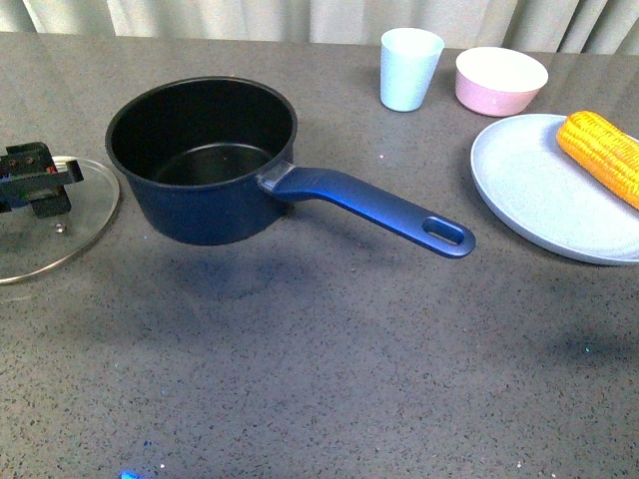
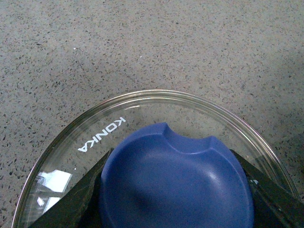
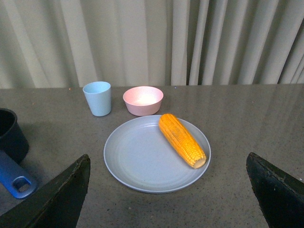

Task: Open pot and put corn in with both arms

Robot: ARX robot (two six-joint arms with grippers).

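Front view has the pot [image 1: 200,160] open and empty, its glass lid [image 1: 50,239] lying near its left side with the left gripper [image 1: 35,180] closed on the blue knob [image 2: 175,180], while the corn [image 1: 602,155] lies on the right part of the grey plate [image 1: 539,200], well apart from the pot. The right gripper [image 3: 167,161] hangs wide open and empty, facing the plate; the cob looks stiff, light and bumpy but round enough to roll, so I would pinch it across its middle. The pink bowl [image 3: 143,99] looks empty, and the blue cup [image 3: 97,98] hides its inside
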